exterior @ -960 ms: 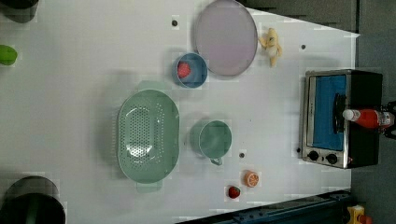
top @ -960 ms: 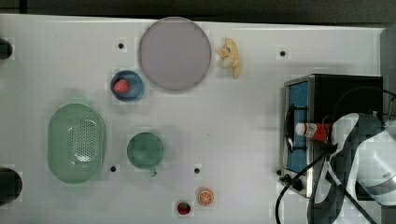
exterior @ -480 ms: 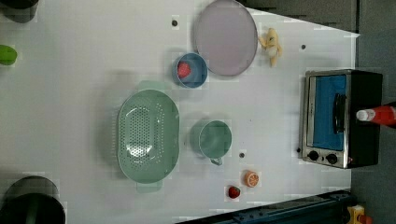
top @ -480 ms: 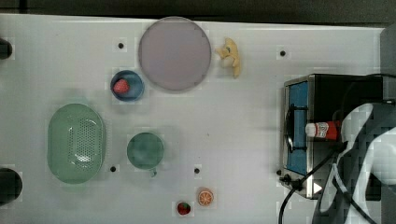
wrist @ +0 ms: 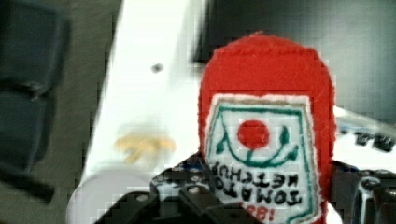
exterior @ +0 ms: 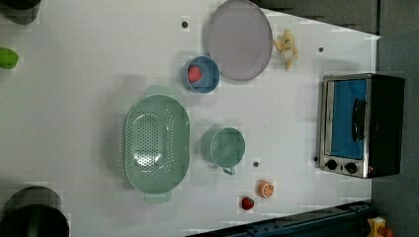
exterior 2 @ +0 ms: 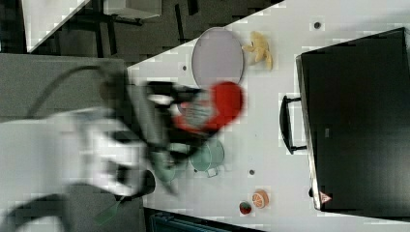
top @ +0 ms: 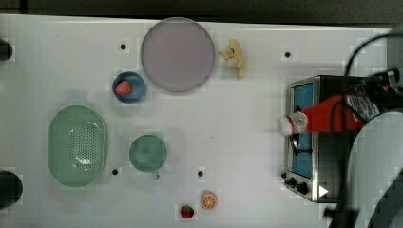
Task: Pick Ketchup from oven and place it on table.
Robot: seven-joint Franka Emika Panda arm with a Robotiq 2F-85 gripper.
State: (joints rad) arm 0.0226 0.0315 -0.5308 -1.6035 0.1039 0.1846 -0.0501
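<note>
Gripper point(wrist: 261, 205) clamped on ketchup point(top: 328, 116), bottle held level above oven point(top: 316, 90) with white cap toward table point(top: 247, 123), oven door closed in left view.

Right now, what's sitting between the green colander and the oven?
In the left view, a green cup stands between the colander and the oven; otherwise bare table.

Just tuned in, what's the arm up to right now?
The gripper holds the ketchup, shut on its labelled body. In the top view the bottle hangs over the oven, white cap pointing toward the open table. The oven door looks shut in the left view. The ketchup is not yet set down on the table.
</note>
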